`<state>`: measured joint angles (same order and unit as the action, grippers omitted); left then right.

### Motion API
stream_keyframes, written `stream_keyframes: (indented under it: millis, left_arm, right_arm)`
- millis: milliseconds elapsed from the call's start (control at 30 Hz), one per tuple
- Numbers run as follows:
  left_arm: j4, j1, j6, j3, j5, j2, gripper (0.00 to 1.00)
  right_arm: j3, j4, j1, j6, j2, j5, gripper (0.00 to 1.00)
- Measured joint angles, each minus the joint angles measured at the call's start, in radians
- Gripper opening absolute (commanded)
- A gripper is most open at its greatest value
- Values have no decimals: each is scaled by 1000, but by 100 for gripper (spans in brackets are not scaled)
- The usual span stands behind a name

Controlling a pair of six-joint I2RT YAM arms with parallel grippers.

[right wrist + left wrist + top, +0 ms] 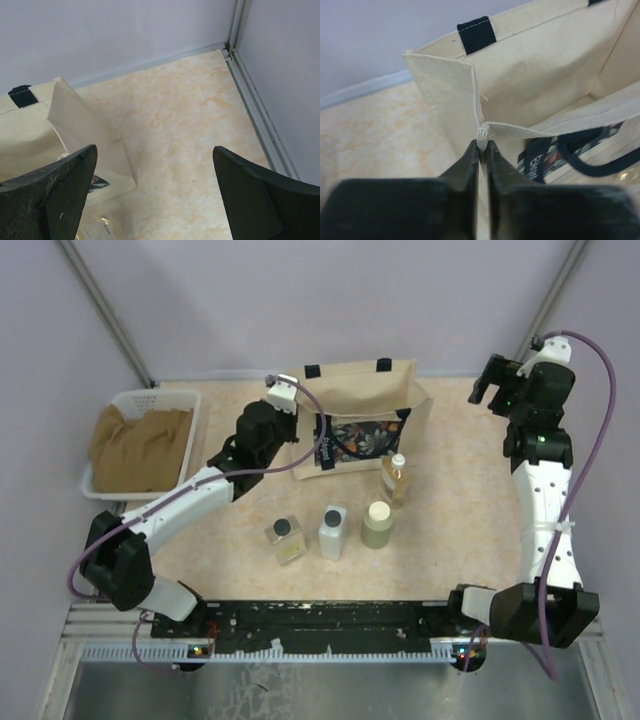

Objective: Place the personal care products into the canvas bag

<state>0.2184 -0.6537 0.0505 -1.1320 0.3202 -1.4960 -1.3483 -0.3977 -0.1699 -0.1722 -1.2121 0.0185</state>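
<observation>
The canvas bag (362,415) stands open at the back middle of the table, floral panel facing me. My left gripper (283,398) is shut on the bag's left rim corner (483,134), holding the mouth open. In front of the bag stand the amber bottle with white cap (396,481), the olive-green bottle (378,524), the white bottle with dark cap (332,532) and the clear square bottle with black cap (285,539). My right gripper (488,380) is open and empty at the back right; in its wrist view the bag's right side (82,130) shows.
A white plastic basket (196,412) with brown cloth (140,446) sits at the back left. Purple walls and metal frame posts close the back and sides. Bare table lies between the bag and my right arm.
</observation>
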Motion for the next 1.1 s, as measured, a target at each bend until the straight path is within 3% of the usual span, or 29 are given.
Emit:
stream_keyframes:
  millis: [33,100,167,233,400,567,767,900,1100]
  left_arm:
    - [-5,0,0,16,7,17,47]
    - [-18,2,8,46,19,50,70]
    - [-23,2,6,70,24,77,82]
    - [-30,2,6,83,22,101,89]
    - [-40,2,-6,75,-8,138,95]
    - [-64,3,-10,-30,-11,121,97]
    - [-129,32,-33,-313,-11,-83,99]
    - [-260,53,-66,-512,-14,-273,99]
    - [-439,61,-96,-602,-2,-394,99]
  right_arm:
    - [0,-1,13,0,-3,-3,99]
    - [0,-8,42,2,-11,-12,99]
    - [0,-15,67,4,-20,-21,99]
    - [0,-19,86,5,-29,-25,99]
    - [-2,-33,96,4,-40,-34,99]
    - [-10,-39,96,3,-41,-37,99]
    - [-15,-40,97,-4,-43,-36,99]
    - [-19,-48,98,-5,-48,-36,99]
    - [-60,-63,98,-4,-90,-33,99]
